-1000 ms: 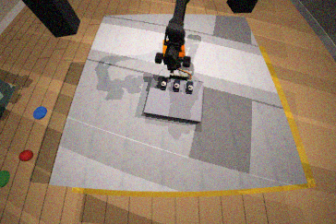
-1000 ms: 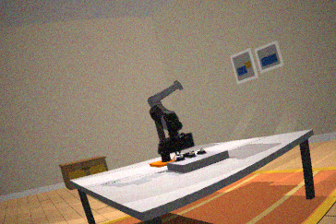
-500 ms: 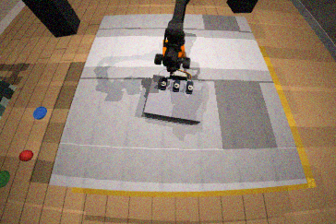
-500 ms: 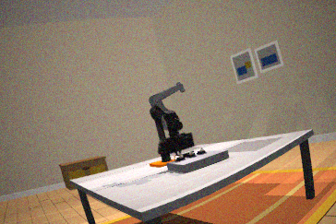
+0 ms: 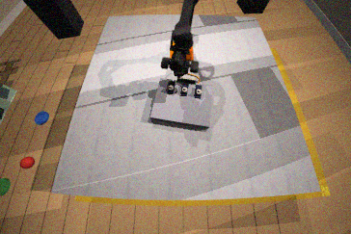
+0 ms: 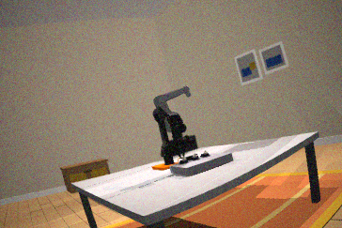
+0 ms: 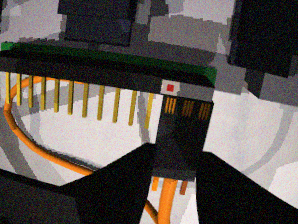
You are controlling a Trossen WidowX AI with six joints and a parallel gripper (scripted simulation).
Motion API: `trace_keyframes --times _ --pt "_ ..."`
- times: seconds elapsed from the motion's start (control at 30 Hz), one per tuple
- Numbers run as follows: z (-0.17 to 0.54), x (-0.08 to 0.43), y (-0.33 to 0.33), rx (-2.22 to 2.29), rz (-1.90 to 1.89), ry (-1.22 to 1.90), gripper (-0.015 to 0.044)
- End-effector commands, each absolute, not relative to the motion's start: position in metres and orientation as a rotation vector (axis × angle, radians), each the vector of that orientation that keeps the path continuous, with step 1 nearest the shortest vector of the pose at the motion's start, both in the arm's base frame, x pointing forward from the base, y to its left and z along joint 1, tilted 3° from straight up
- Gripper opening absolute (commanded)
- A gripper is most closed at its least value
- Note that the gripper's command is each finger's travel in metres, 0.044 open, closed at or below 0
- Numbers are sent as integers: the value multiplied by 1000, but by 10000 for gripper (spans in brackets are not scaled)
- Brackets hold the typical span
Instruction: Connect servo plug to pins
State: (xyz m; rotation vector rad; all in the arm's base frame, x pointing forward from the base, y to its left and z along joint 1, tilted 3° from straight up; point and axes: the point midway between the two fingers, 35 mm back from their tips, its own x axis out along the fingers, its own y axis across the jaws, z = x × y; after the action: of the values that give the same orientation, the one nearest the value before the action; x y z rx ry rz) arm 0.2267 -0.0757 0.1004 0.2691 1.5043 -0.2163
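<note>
And here's the arm (image 5: 183, 33) (image 6: 164, 123), bent at its elbow and reaching down over the desk (image 5: 121, 163) (image 6: 136, 196), the tool (image 5: 179, 73) (image 6: 182, 157) (image 7: 176, 157) low at the edge of the grey holder (image 5: 180, 110) (image 6: 202, 164)! In close, the fingers have the black plug (image 7: 181, 137) pinched between them, its front end right up at the row's end by the red dot (image 7: 170, 88), orange wire (image 7: 167, 200) trailing out behind, while bare gold pins (image 7: 101, 102) line up to the left in the wrist view!
</note>
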Motion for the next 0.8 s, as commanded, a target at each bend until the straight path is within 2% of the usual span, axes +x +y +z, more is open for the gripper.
trace_keyframes --times 0.0,0.2,0.43,0.77 --pt "98 227 -74 265 -219 1497 105" --pt "104 228 -75 265 -219 1497 263" --pt "156 224 -76 265 -219 1497 440" --pt "158 224 -76 265 -219 1497 440"
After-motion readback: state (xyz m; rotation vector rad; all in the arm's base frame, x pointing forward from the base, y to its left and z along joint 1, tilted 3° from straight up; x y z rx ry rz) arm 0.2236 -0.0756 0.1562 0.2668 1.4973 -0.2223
